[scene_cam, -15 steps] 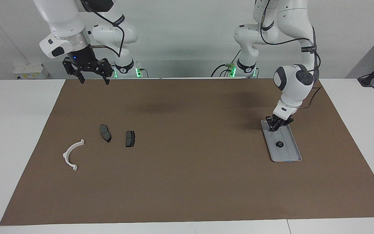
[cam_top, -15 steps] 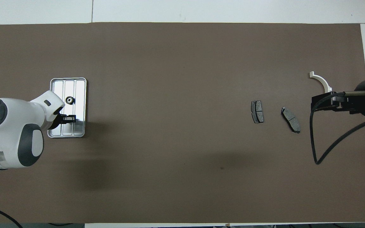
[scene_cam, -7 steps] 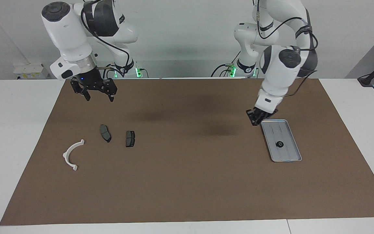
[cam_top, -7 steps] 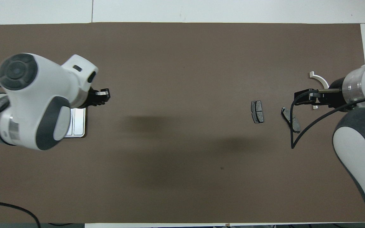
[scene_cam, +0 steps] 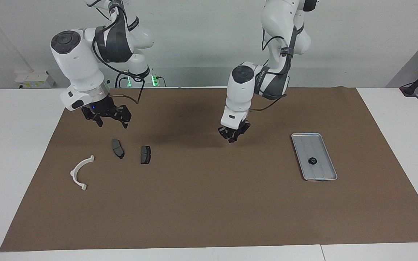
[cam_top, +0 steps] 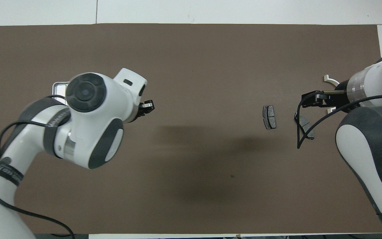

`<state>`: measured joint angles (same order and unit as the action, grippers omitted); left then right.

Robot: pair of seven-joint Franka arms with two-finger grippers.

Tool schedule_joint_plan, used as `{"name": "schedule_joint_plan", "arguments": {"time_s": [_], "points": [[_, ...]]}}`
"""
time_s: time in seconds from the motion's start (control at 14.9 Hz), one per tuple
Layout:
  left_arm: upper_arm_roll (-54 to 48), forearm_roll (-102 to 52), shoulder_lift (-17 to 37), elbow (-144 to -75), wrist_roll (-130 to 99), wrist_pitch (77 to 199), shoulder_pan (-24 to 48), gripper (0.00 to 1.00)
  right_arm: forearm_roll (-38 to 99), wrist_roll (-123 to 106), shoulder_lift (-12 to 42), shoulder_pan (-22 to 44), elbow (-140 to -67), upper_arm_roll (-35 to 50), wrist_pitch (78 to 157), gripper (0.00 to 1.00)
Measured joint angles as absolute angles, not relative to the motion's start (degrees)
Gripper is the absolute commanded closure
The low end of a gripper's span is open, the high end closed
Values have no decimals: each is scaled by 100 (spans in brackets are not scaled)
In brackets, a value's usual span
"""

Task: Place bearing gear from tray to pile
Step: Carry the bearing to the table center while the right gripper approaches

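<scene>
Hovering over bare mat between tray [scene_cam: 314, 156] and pile, the left pincer [scene_cam: 233, 136] is partly closed, most likely on something, but I can't make out what is gripped in it. One small dark part is sitting mid-tray toward the left arm's end of the surface. Right pincer [scene_cam: 110, 116] is hanging with fingers spread wide above the brake pads [scene_cam: 118, 148], likely positioning to receive or assist near the pile. White half-ring bracket [scene_cam: 81, 171] is lying beside the pads, apart from them. Judging the transfer as not done; a release at the pile seems needed.
</scene>
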<state>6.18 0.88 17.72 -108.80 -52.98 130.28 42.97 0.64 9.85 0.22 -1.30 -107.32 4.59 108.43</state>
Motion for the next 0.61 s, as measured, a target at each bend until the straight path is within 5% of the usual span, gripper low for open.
{"name": "schedule_joint_plan", "arguments": {"time_s": [0.27,0.4,0.47,0.54,0.61], "points": [[676,112,2174,-10823,-5403,13432,4325,100,64,985,21,-126,-10732,459,10843,0],[700,112,2225,-10841,-5406,13598,4323,89,64,985,21,-122,-10732,459,10843,0],[701,112,2247,-10851,-5408,13668,4323,78,64,985,21,-120,-10732,459,10843,0],[701,112,2265,-10857,-5412,13720,4323,48,64,985,21,-117,-10732,460,10843,0],[703,112,2276,-10861,-5415,13756,4323,28,64,985,21,-114,-10732,461,10843,0]]}}
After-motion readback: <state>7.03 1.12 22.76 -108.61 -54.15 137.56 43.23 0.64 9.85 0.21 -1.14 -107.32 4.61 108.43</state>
